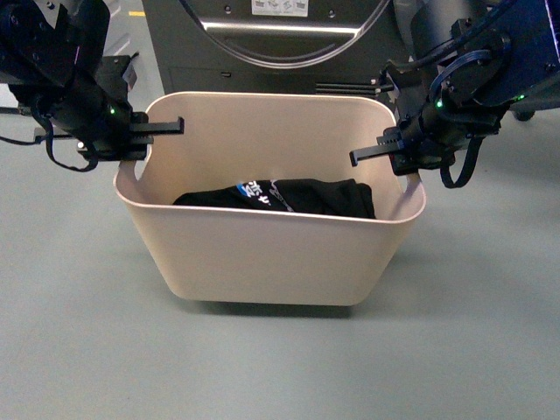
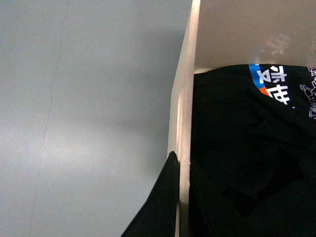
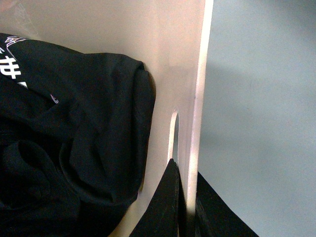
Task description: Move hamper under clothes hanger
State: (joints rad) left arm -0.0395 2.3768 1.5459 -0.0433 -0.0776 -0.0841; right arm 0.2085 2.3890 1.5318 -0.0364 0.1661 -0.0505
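Front view: the hamper (image 1: 262, 254) sits on the floor before the dryer (image 1: 280, 35). The left pincer (image 1: 153, 138) and right pincer (image 1: 385, 150) each clamp its rim. No clothes hanger is visible, so the move itself seems still to do.

My two arms, jaws clamped on the hamper (image 1: 262, 254).
My left arm (image 1: 66, 83) and right arm (image 1: 468, 87) reach in from either side at rim height. My right jaws pinch the wall, one finger (image 3: 165, 205) inside, one outside; my left jaws straddle the opposite wall, outer finger (image 2: 158, 212) showing.
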